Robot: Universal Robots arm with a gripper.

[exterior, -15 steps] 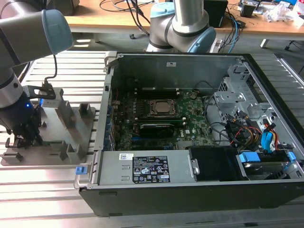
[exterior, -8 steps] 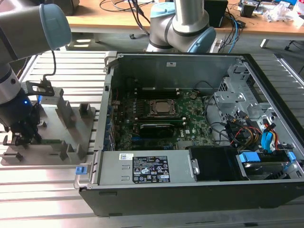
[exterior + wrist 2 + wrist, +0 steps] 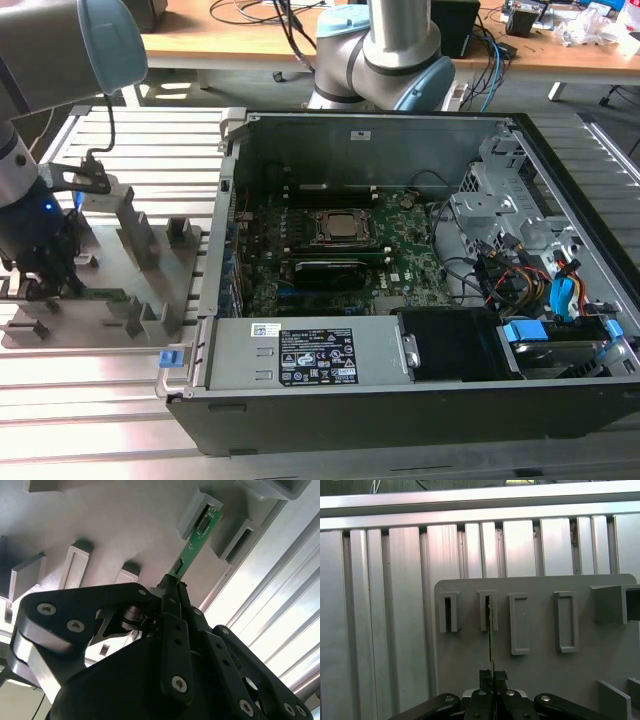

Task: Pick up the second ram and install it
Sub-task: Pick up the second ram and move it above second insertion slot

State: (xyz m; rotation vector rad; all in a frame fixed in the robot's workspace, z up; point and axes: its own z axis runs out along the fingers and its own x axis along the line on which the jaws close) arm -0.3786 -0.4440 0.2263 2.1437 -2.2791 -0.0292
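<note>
In the exterior view we see the black gripper low over the grey plastic holder tray with upright posts; the second ram, a thin green circuit-board stick, reaches from it along the tray; in the second wrist view the gripper is pinched tight on the second ram's near end, the far end in a slotted tray post; in the first wrist view we see the second ram edge-on between gripper and post.
</note>
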